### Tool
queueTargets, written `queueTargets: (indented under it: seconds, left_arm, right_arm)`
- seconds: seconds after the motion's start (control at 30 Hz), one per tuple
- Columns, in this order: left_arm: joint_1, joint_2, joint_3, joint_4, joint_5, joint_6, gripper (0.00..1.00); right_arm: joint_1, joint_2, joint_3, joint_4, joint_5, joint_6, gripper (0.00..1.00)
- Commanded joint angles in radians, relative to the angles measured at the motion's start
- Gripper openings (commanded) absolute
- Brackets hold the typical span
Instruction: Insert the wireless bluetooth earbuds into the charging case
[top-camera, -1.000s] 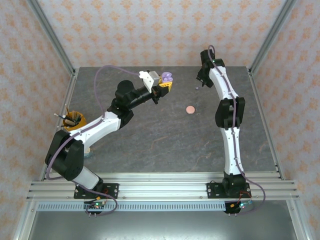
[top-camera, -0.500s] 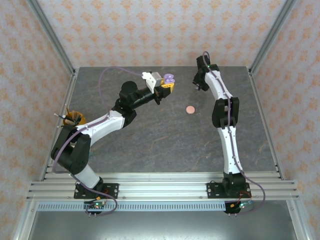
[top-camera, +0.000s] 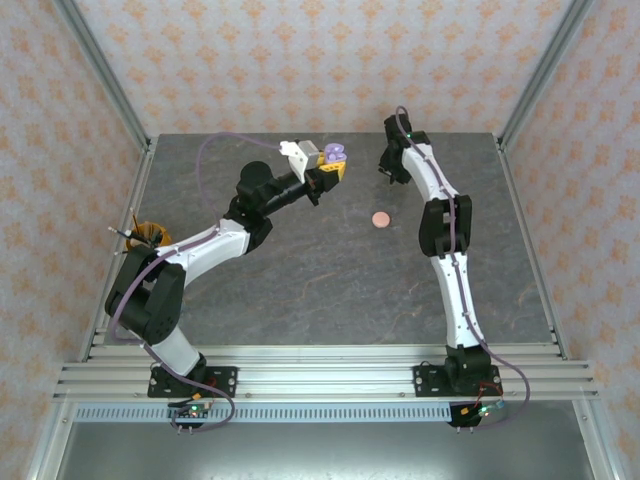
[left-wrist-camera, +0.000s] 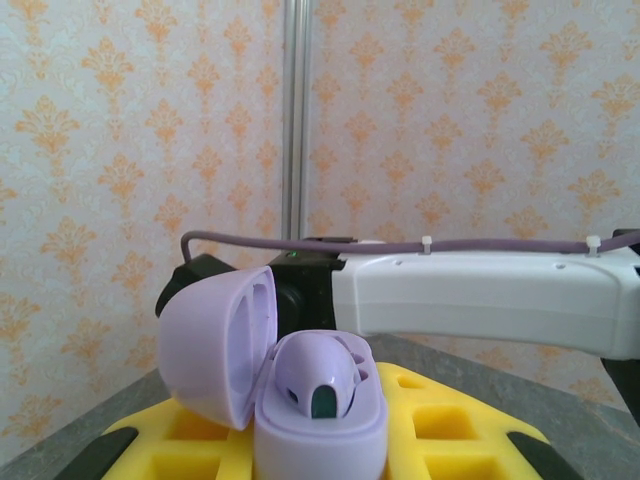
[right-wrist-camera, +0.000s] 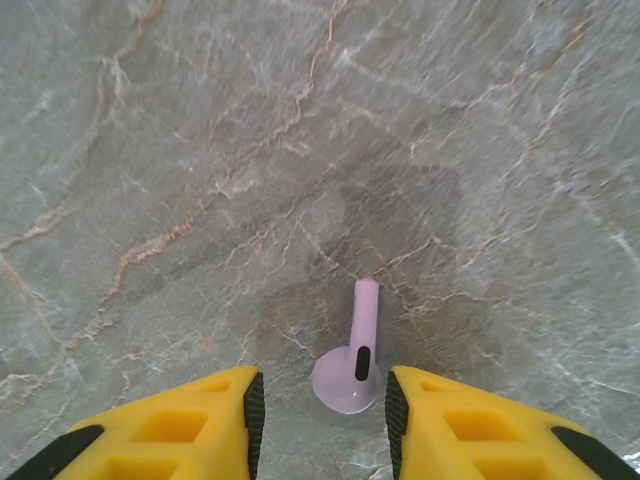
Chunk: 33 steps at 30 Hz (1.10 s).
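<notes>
step: grasp of pale purple stemmed earbud (right-wrist-camera: 352, 370) on grey stone desk (right-wrist-camera: 200, 150) | right gripper (right-wrist-camera: 322, 420): apart, straddling earbud | left gripper (left-wrist-camera: 315, 445): clamped on open lilac case (left-wrist-camera: 300, 380) | next, judged: closure on earbud head, lift to case

Glossy purple plastic earbud (right-wrist-camera: 352, 372) — matt, veined stone-look table (right-wrist-camera: 200, 150).

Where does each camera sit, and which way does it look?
Top external: above and behind, looking down on the table; both arms whole.
Left wrist: looks forward over the left pincer at its open purple charging case; right arm behind.
Right wrist: looks down past the right pincer at a purple earbud.
Shared: case, top and left wrist.
</notes>
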Motion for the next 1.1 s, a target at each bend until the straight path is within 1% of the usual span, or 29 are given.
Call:
queueTargets:
  seconds: [0.0,0.37,0.63,0.9,1.07]
  left_arm:
    - [0.005,-0.001,0.02,0.068,0.018,-0.015,0.0]
    - [0.007,0.001,0.024,0.069,0.016,-0.018,0.0]
    - [0.012,0.021,0.038,0.075,0.016,-0.027,0.0]
    - [0.015,0.037,0.039,0.09,0.014,-0.045,0.0]
    - [0.015,0.045,0.046,0.094,0.015,-0.056,0.0]
  right_arm:
    - [0.002,0.031,0.027,-0.029,0.023,-0.021,0.38]
    - [-0.012,0.044,0.027,-0.029,0.088,-0.013,0.39]
    - [-0.022,0.064,0.032,-0.02,0.086,-0.013,0.38]
    - [-0.023,0.088,0.044,-0.029,0.109,-0.029,0.31]
    - [-0.022,0.083,0.042,-0.047,0.107,-0.044,0.22]
